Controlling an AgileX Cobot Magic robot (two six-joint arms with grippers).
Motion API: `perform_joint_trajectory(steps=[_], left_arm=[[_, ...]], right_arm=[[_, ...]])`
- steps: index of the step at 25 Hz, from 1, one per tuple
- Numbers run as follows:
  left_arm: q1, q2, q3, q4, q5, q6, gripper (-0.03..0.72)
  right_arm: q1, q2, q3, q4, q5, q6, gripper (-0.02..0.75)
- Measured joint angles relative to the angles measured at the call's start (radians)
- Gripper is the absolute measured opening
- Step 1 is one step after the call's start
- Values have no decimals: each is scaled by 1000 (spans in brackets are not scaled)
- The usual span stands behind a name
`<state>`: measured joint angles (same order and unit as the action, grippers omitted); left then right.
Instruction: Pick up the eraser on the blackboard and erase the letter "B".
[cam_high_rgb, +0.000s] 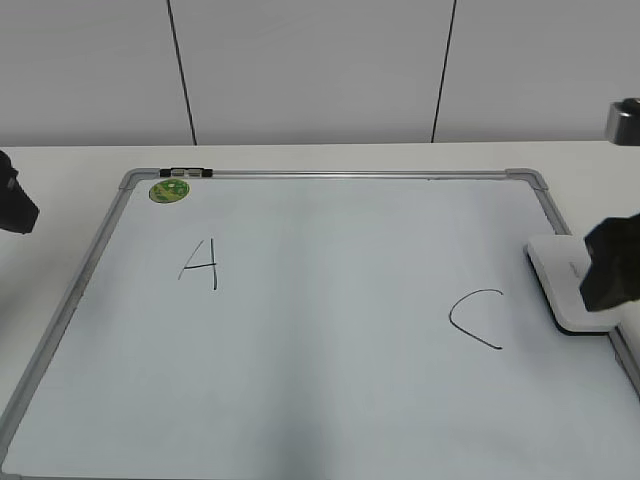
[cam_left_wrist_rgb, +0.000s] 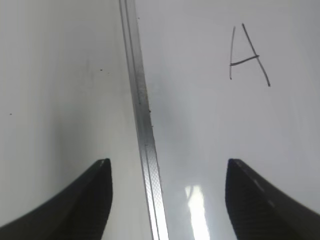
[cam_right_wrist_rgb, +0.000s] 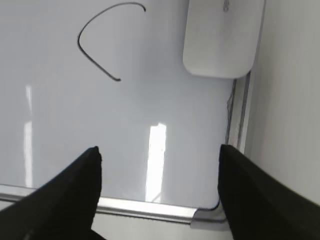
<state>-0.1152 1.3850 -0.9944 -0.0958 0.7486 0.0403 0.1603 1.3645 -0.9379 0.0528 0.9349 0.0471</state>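
The blackboard (cam_high_rgb: 330, 340) is a white board with a grey frame, lying flat on the table. A black "A" (cam_high_rgb: 200, 265) is at its left and a "C" (cam_high_rgb: 475, 318) at its right. No letter "B" shows; the space between them is bare. The white eraser (cam_high_rgb: 560, 280) lies on the board's right edge, and also shows in the right wrist view (cam_right_wrist_rgb: 222, 37). My right gripper (cam_right_wrist_rgb: 157, 147) is open and empty, hovering near the board corner, apart from the eraser. My left gripper (cam_left_wrist_rgb: 167, 162) is open and empty over the board's left frame rail (cam_left_wrist_rgb: 142, 115), short of the "A" (cam_left_wrist_rgb: 248, 52).
A round green magnet (cam_high_rgb: 169, 189) sits at the board's top left corner. A small dark clip or marker (cam_high_rgb: 186, 173) lies on the top frame. White table surrounds the board, with a wall behind.
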Motion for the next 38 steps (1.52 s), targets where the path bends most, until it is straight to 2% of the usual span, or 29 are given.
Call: perform_joint_trajectory(steps=[3, 10, 15, 24, 30, 38], left_arm=[[-38, -100, 64, 22, 0, -17, 515], [-39, -422, 254, 49, 13, -46, 501], [-39, -661, 371, 59, 76, -48, 496], [-44, -976, 409, 149, 256, -49, 495], [-46, -1090, 469, 203, 323, -87, 495], [-46, -1140, 474, 211, 339, -94, 494]], right_arm=[[8, -129, 104, 0, -11, 24, 536], [8, -491, 319, -13, -23, 35, 536], [9, -762, 427, -21, 31, 65, 536], [9, -1051, 434, -53, 211, 77, 536], [9, -1122, 434, -100, 225, 80, 536], [9, -1122, 450, -107, 211, 80, 536]])
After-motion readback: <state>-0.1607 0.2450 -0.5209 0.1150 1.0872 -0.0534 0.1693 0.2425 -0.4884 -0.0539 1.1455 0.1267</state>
